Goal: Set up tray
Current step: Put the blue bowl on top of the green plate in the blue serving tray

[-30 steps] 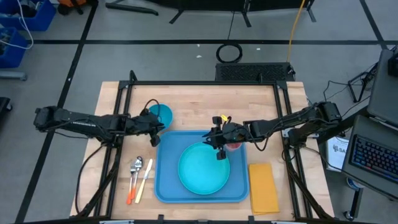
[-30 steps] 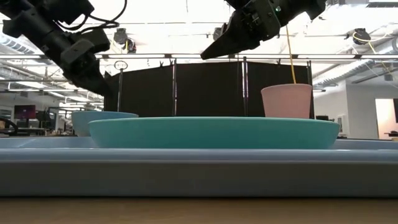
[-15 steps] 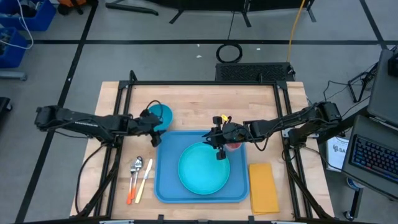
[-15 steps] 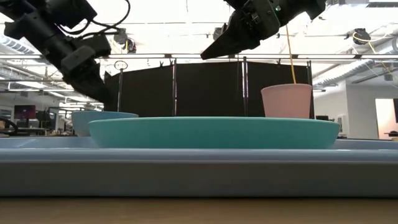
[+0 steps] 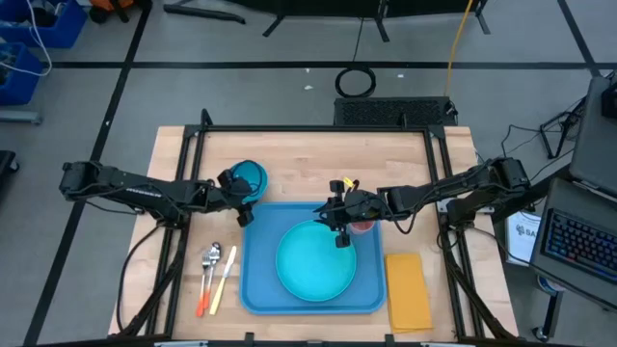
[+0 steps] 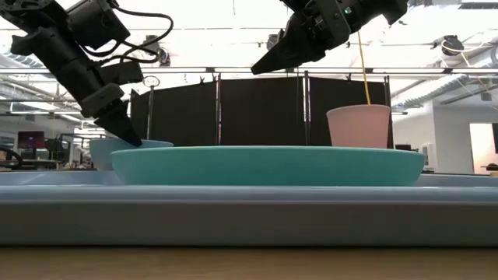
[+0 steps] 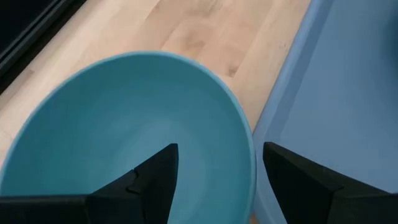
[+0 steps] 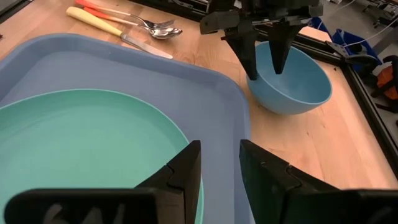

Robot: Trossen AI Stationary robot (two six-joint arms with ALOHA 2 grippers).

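The tray lies in the middle of the table with the plate on it. The left claw is spread wide over the bowl's rim — one finger in, one out. The right claw hangs over the plate — jaws apart, holding nothing.

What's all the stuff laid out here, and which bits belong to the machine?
tray: one, blue, centre of the wooden table.
plate: one, turquoise, lying in the tray.
cup: one, pink, on the tray's far right corner, behind the plate.
bowl: one, blue, on the table just off the tray's far left corner.
napkin: one, yellow-orange, on the table right of the tray.
cutlery: spoon, fork and knife, orange and yellow handles, left of the tray.
left tool: dark, open, one finger inside the bowl, one outside.
right tool: dark, hovering over the plate's far edge.
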